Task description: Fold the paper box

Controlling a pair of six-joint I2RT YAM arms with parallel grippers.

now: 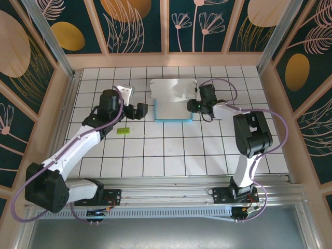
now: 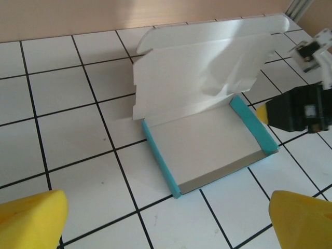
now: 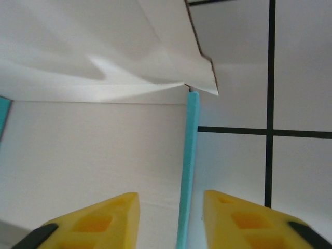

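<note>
In the gap dead ahead, the paper box (image 1: 174,101) has its teal side wall (image 3: 188,171) running lengthwise away between your right gripper (image 3: 171,199)'s parted fingers, straddled not pinched, tray floor to its left, lid upright beyond; left gripper (image 1: 142,111), spread wide, hangs off the opposite wall, so right's nearer.

A: Room left of the paper box (image 1: 174,101)?
B: Bare tiles as far as the left gripper (image 1: 141,110), jaws wide. A small green block (image 1: 123,131) lies further left.
A: Right side?
B: Blocked. The right gripper (image 3: 171,218) straddles the box's teal right wall, with a gap either side. The raised lid closes the far side; the near side is free.
</note>
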